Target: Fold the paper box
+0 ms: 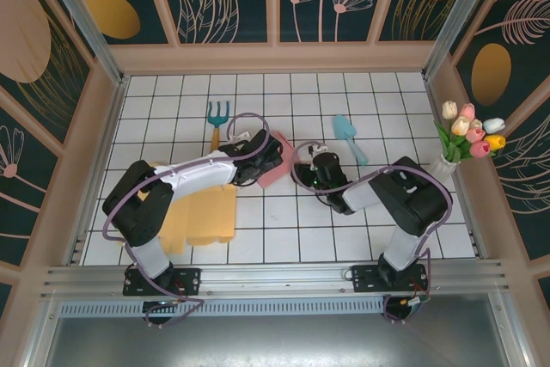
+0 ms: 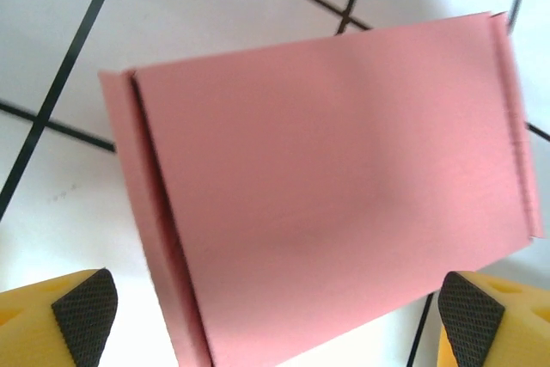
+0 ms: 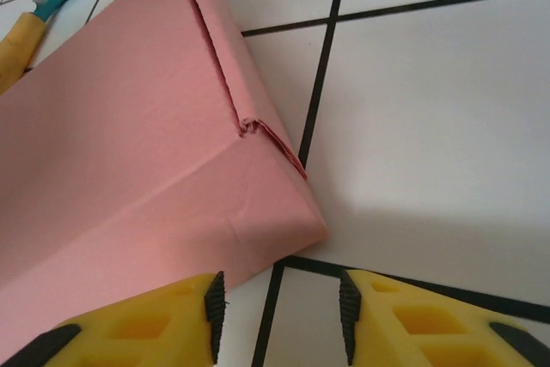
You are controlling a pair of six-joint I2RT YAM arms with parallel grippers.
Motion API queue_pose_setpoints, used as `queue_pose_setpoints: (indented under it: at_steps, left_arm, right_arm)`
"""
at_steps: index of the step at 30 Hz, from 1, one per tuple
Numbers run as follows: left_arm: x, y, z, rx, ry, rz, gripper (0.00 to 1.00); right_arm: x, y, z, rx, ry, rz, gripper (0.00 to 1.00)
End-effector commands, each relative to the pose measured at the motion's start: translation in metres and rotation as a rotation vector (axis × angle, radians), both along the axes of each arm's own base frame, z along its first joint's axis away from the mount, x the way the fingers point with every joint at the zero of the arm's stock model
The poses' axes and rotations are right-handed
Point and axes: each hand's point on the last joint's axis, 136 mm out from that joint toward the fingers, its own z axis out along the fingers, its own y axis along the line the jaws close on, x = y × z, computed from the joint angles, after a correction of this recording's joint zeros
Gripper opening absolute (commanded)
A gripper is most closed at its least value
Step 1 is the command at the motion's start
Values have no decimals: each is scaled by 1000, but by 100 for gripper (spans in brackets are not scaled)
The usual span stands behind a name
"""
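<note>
The box (image 2: 335, 186) is laid flat on the table (image 1: 378, 221) with its broad pink top turned up. It sits directly under the left hand (image 2: 277, 320), with one corner just beside the right hand (image 3: 279, 315). It is judged to be placed between the two so that either side can be worked without the arms being crossed. The left hand is spread to its widest and nothing is gripped. Its pads (image 2: 84, 311) are seen well apart, one off each side of the box's near end, a stance judged better suited to straddling or pressing the top than to a pinch. The right hand is held partly open and low to the table, and only bare tile is seen in the gap between its fingers. The box's creased corner lies just ahead of that gap, beyond the fingertips. The hand is judged to be set there so that the side flap, where a small crumple is seen, can be nudged or tucked in. Counted are one box and two hands. One rake (image 1: 218, 114) lies beyond the left hand and one trowel (image 1: 347, 133) beyond the right hand. One vase (image 1: 445, 168) with a single bunch of tulips (image 1: 471, 131) stands well off to the right hand's outer side. The yellow sheet (image 1: 206, 217) under the left arm seems to be a single piece, though its outline is hard to read from above.
</note>
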Motion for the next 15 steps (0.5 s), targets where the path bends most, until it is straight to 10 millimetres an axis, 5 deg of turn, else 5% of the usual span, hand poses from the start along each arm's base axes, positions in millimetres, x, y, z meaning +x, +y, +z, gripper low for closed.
queue_pose_setpoints:
  at_steps: [1, 5, 11, 15]
  left_arm:
    - [30, -5, 33, 7, -142, -103, 99]
    - [64, 9, 39, 31, -209, -171, 98]
    - [103, 3, 38, 59, -301, -344, 99]
    - [125, -4, 16, 102, -277, -428, 98]
  right_arm:
    - [-9, -2, -8, 5, 107, -1, 36]
    - [-9, -7, -4, 68, 137, 9, 1]
    - [-4, -6, -5, 100, 175, 19, 0]
    - [6, -5, -9, 134, 210, 32, 0]
